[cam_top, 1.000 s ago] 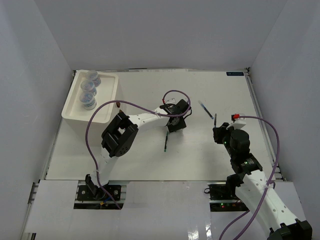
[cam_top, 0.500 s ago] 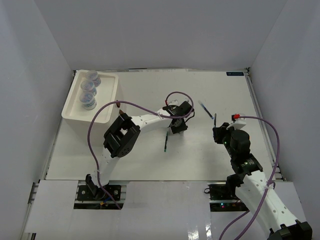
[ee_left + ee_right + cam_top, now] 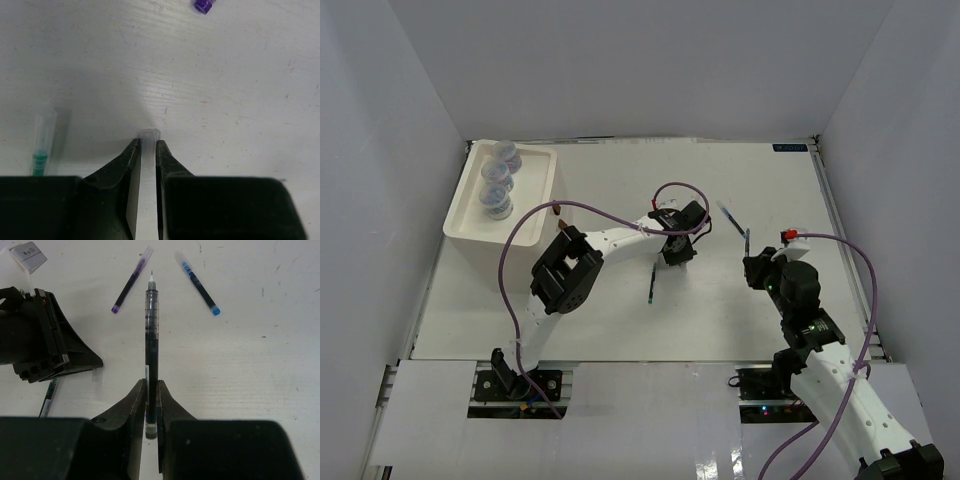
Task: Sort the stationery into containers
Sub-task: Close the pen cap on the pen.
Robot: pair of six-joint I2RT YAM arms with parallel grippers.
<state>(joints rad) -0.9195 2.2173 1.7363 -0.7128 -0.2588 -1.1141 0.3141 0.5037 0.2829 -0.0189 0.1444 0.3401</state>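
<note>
Left wrist: pinching a clear pen point(image 3: 149, 136) cap between the left fingers point(image 3: 120, 167), low on the worktop point(image 3: 235, 90) (likely for a level lift), green pen point(image 3: 42, 140) off to one side. Right wrist: clamping the dark pen point(image 3: 151, 340) lengthwise between the right fingers point(image 3: 131, 407), tip pointing ahead.

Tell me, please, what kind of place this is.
Likely a robot lab work cell: plain white walls enclose a white table, with a left arm and a right arm bolted at its near edge.

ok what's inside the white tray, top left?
Three clear jars, bluish contents, in a row along the tray's left side; rest looks bare. Anything below its floor is covered.
</note>
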